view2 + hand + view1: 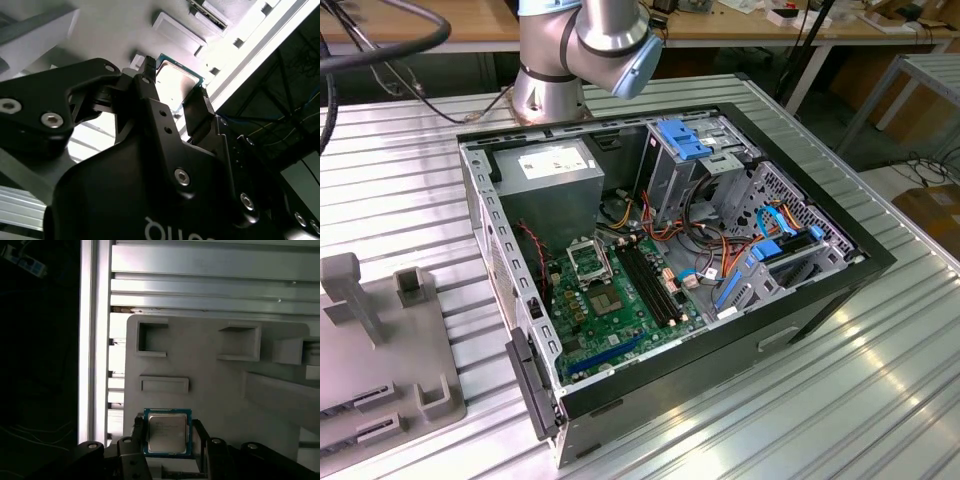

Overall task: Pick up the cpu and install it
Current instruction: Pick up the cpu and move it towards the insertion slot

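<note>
The claw point(168, 426) is closed on the cpu point(167, 432). In the first wrist view its two black fingers point(138, 437) press against two opposite edges of the single square chip, whose silver-grey metal face is turned towards the camera. The cpu sits over one pale grey holder tray point(210, 390); I cannot tell whether it rests on the tray or is lifted clear. On the tray beyond the chip there is one shallow rectangular frame point(164, 385), and further out two square pockets point(152, 337). The tray lies on a ribbed metal table point(820, 400).

In the exterior view the tray is at the exterior view's left, outside one open computer case point(800, 300) that lies on its side on the same table. Inside the case is one green board point(620, 325) carrying one silver-framed square socket point(588, 262), with one grey square chip point(603, 303) fixed just beside it. The arm's silver base point(548, 95) stands behind the case.
</note>
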Available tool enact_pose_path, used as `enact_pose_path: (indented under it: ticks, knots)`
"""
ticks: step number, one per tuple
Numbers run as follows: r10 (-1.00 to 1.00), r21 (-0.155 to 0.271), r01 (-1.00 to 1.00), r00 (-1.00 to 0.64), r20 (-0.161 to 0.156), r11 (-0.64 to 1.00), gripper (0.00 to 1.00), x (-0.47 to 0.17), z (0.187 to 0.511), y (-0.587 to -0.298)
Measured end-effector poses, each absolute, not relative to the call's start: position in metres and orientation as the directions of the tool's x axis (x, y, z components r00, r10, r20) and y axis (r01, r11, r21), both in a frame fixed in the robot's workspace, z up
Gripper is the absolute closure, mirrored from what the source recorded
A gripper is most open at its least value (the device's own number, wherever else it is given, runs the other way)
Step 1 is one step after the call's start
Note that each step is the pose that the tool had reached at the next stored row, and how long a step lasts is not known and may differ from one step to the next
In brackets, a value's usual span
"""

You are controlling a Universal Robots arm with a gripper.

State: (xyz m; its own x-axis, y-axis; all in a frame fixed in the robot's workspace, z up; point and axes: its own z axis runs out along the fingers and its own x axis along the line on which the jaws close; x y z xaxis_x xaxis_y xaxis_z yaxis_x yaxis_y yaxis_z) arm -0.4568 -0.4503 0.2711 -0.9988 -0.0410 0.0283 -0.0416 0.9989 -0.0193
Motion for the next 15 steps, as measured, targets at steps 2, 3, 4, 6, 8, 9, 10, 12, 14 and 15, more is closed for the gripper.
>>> enact_pose_path:
  ticks: [2, 3, 4, 6, 8, 9, 10, 12, 14, 15]
  knots:
    - [-0.041, -0.019, -0.042, -0.999, 0.029, 0.999, 0.53, -0.457, 0.278, -0.450]
    - [-0.041, -0.019, -0.042, -0.999, 0.029, 0.999, 0.53, -0.457, 0.281, -0.450]
    - [-0.041, -0.019, -0.042, -0.999, 0.030, 0.999, 0.53, -0.457, 0.286, -0.450]
    - [-0.041, -0.019, -0.042, -0.999, 0.030, 0.999, 0.53, -0.457, 0.292, -0.450]
    - [-0.041, -0.019, -0.042, -0.999, 0.031, 0.999, 0.53, -0.457, 0.298, -0.450]
    - [-0.041, -0.019, -0.042, -0.999, 0.031, 0.999, 0.53, -0.457, 0.302, -0.450]
    - [-0.041, -0.019, -0.042, -0.999, 0.031, 0.999, 0.53, -0.456, 0.305, -0.450]
    - [-0.041, -0.019, -0.042, -0.999, 0.032, 0.999, 0.53, -0.456, 0.312, -0.450]
    - [-0.041, -0.019, -0.042, -0.999, 0.033, 0.999, 0.53, -0.456, 0.317, -0.450]
    - [-0.041, -0.019, -0.042, -0.999, 0.033, 0.999, 0.53, -0.456, 0.320, -0.450]
